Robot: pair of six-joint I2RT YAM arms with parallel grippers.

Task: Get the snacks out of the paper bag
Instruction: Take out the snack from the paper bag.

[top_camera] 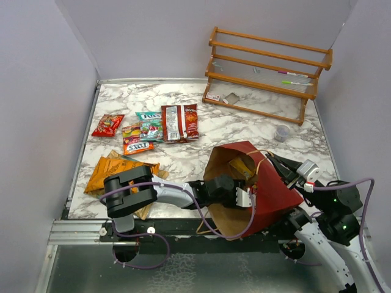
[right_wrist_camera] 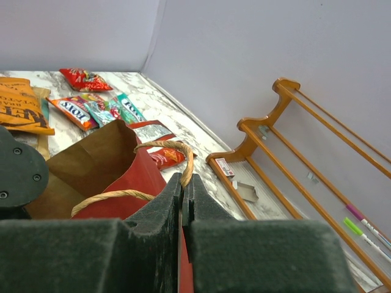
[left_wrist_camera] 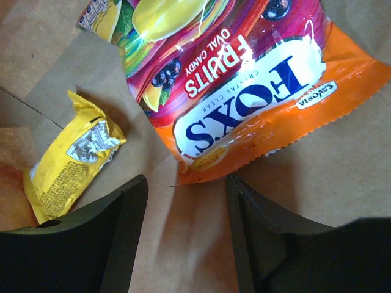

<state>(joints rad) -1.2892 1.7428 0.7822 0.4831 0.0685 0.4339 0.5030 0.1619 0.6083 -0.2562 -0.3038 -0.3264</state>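
Your left gripper [left_wrist_camera: 183, 188] is hovering part open inside the paper bag [top_camera: 278, 192], over the Fox's packet [left_wrist_camera: 244, 104], likely light, crinkly and slippery; you are best pinching its sealed orange edge. Your right gripper [right_wrist_camera: 183, 183] is clamping the bag's handle

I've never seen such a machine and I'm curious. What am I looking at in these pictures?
Two robot arms are bolted at the near edge of a table. One picture looks down from above; the other two come from cameras on the wrists. The right gripper is shut on the handle of a red paper bag. The left gripper, open, is inside the bag, just short of a candy packet and a yellow packet. On the table lie an orange chip bag and smaller packets. A wooden rack stands at the back.
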